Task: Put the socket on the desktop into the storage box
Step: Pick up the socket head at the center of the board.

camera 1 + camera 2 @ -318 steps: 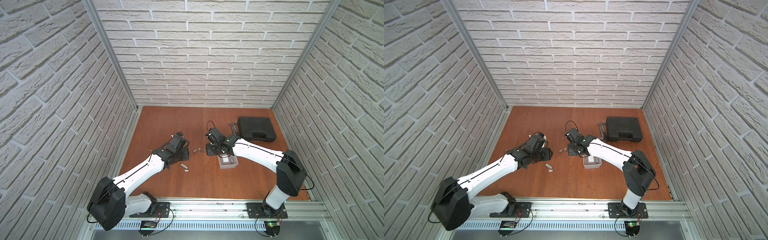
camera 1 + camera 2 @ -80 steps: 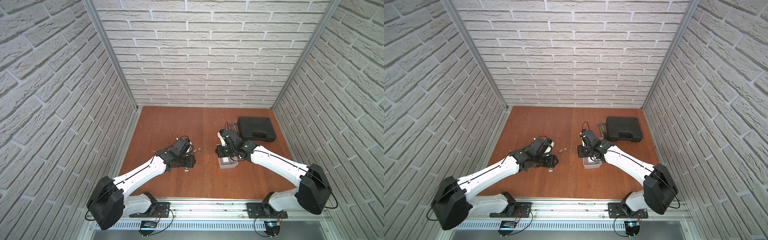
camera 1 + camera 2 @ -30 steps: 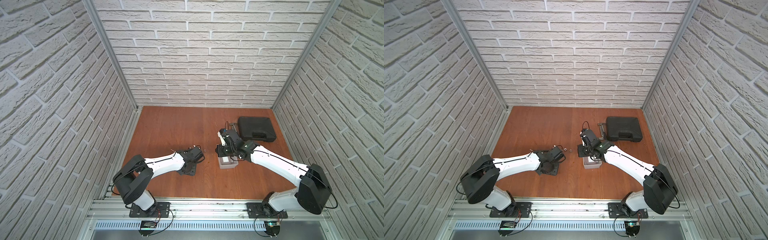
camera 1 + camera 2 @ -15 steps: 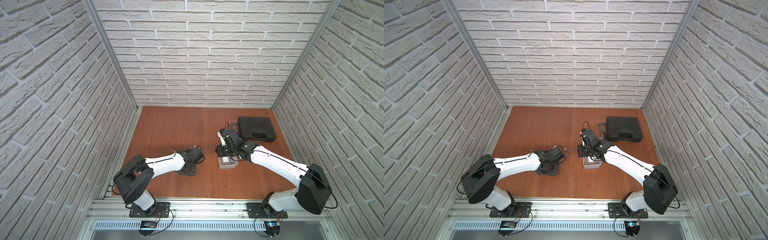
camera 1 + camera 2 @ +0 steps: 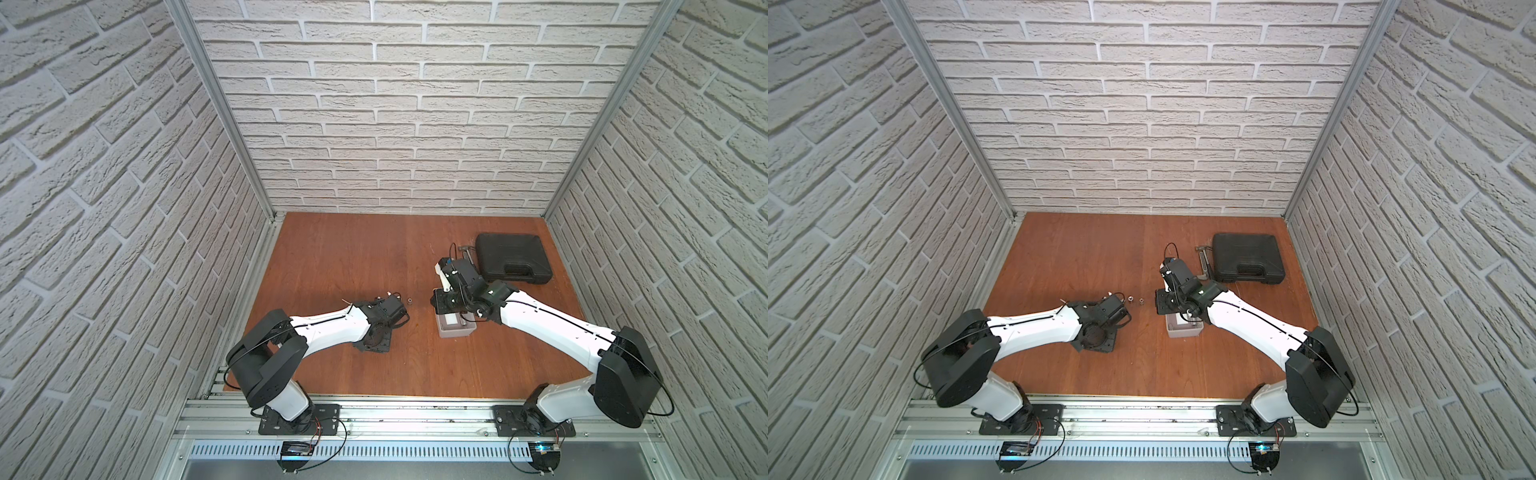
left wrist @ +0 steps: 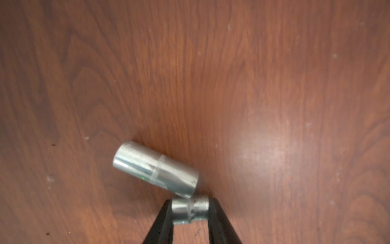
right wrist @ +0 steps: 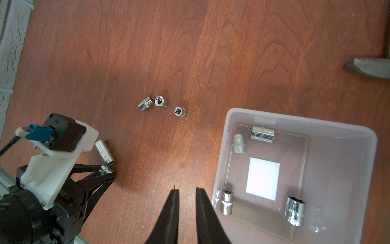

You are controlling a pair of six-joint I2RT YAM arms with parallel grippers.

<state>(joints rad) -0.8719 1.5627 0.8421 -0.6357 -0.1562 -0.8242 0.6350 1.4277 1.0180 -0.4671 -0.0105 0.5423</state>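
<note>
On the reddish-brown desktop (image 5: 353,257), my left gripper (image 6: 190,209) is shut on a short silver socket (image 6: 191,211) lying on the wood. A longer socket (image 6: 155,169) lies against it, outside the jaws. In the right wrist view the same pair shows at the left gripper (image 7: 105,170), with three more sockets (image 7: 162,102) in a loose row beyond. The translucent storage box (image 7: 337,179) holds several sockets round its white patch. My right gripper (image 7: 187,190) hovers beside the box's near corner, partly open with nothing between its fingers.
A black tool case (image 5: 513,257) lies at the back right, with a grey metal tool (image 5: 1202,262) beside it. The storage box (image 5: 457,332) stands under the right wrist in both top views. Brick walls close in three sides.
Over the last second the left jaws have narrowed onto the short socket. Both arms have held their places; earlier the left arm came forward to the sockets.
</note>
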